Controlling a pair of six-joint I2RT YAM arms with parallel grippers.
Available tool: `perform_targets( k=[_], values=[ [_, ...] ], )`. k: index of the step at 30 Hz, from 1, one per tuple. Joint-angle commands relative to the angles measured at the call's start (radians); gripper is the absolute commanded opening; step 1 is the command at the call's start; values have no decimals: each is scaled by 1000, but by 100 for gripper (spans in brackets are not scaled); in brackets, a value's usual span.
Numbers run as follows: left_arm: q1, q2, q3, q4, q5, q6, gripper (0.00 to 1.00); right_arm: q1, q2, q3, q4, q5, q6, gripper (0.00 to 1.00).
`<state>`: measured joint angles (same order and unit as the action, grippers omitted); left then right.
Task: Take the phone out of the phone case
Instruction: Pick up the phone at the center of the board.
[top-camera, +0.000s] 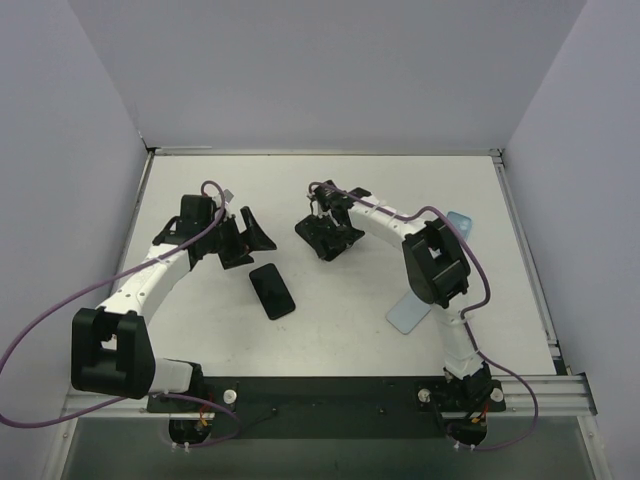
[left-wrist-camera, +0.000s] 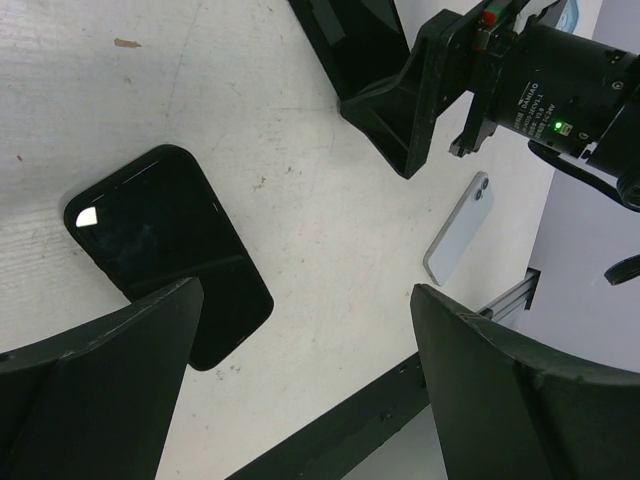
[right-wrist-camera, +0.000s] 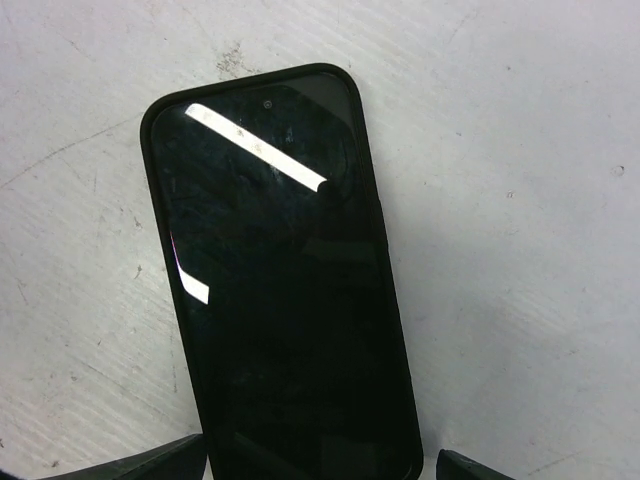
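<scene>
Here's the phone (right-wrist-camera: 285, 280), flat on the tabletop (top-camera: 350, 190) with its glossy face up and light streaking across it. It sits inside its black case (right-wrist-camera: 250, 75), whose rim shows all round it. It lies close to the middle of the tabletop, a touch toward the far edge, its long side running on a diagonal. My right gripper (top-camera: 328, 238) hovers right over it, jaws spread wide with nothing in their grip. Through the right wrist camera my two fingertips (right-wrist-camera: 170, 462) frame one end of the phone, one on each side. My left gripper (top-camera: 248, 242) hangs well clear of the phone, toward the left edge, jaws as wide apart as they go and empty. From that wrist, one finger (left-wrist-camera: 100, 380) overlaps a second black phone in the view. Over toward the right edge, well apart from the case, lies a light blue slab (left-wrist-camera: 458, 243) with a camera cluster at one corner. Whether it is a phone or a bare shell I can't tell, and from above my right arm (top-camera: 435, 265) covers part of it.
</scene>
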<state>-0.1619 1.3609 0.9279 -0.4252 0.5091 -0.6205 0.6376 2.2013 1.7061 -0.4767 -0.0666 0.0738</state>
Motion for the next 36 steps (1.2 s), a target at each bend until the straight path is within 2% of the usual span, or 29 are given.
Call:
perform_targets(
  k=[1, 13, 19, 21, 22, 25, 26, 27, 29, 36],
  values=[
    [1, 0, -1, 62, 35, -12, 97, 11, -52, 20, -36, 62, -20, 87],
    [1, 44, 17, 66, 43, -38, 97, 11, 90, 116, -48, -25, -48, 88],
    [-4, 90, 23, 74, 25, -64, 97, 2, 95, 92, -48, -47, -37, 87],
    [-7, 104, 25, 92, 19, -74, 97, -1, 80, 78, -49, -45, -32, 83],
    [-10, 112, 29, 100, 17, -79, 98, -1, 74, 72, -48, -45, -20, 80],
    [-27, 147, 40, 129, 5, -97, 97, -7, 34, 46, -40, -64, 12, 40],
    [-37, 158, 48, 137, 6, -110, 97, -9, 6, 37, -28, -67, 33, 23],
    [-44, 179, 49, 160, 8, -117, 97, -7, -11, 9, -17, -70, 44, 16],
    [-56, 198, 52, 189, 26, -148, 97, -7, -56, -17, 9, -76, 79, 9],
    [-85, 299, 25, 373, 85, -269, 97, -7, -218, -189, 110, -137, 191, 2]
  ],
)
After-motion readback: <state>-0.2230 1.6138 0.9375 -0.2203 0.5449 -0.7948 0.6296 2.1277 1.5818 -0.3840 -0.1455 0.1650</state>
